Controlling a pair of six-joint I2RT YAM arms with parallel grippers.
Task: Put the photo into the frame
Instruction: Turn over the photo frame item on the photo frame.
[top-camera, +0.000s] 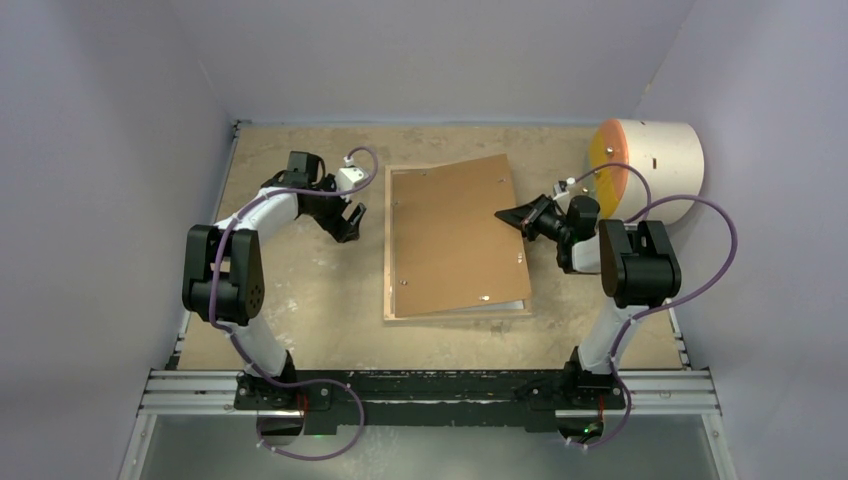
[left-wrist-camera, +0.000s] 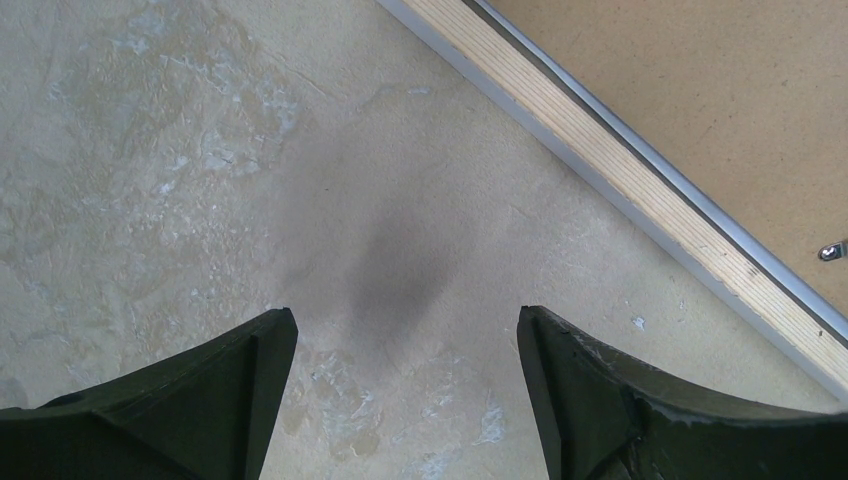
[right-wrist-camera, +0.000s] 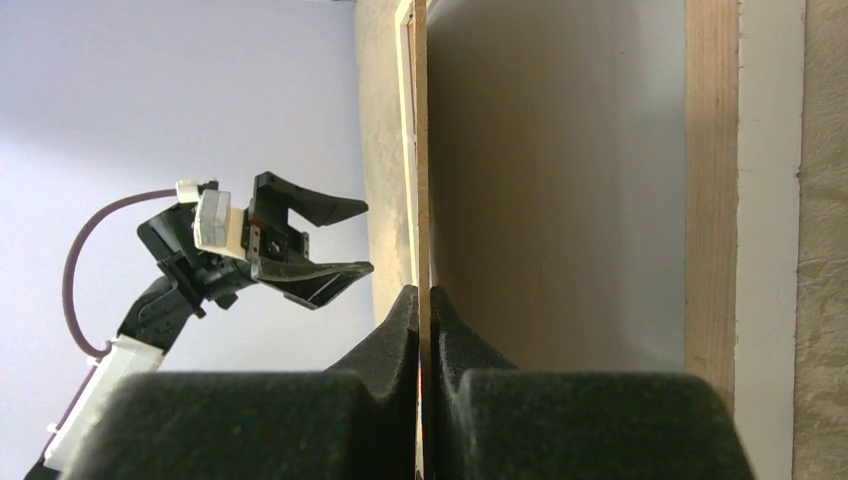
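The frame (top-camera: 388, 250) lies back-up in the middle of the table, its light wood rim (left-wrist-camera: 620, 170) showing in the left wrist view and also in the right wrist view (right-wrist-camera: 710, 200). A plain brown backing board (top-camera: 455, 235) rests askew over it. My right gripper (top-camera: 503, 215) is shut on the board's right edge (right-wrist-camera: 421, 150), which is raised off the frame. Under the board lies a pale flat surface (right-wrist-camera: 560, 180); I cannot tell whether it is the photo. My left gripper (top-camera: 352, 222) hangs open over bare table (left-wrist-camera: 407, 320), just left of the frame.
A cream cylinder with an orange face (top-camera: 650, 165) lies at the back right, close behind the right arm. Grey walls enclose the table on three sides. A metal rail (top-camera: 430, 385) runs along the near edge.
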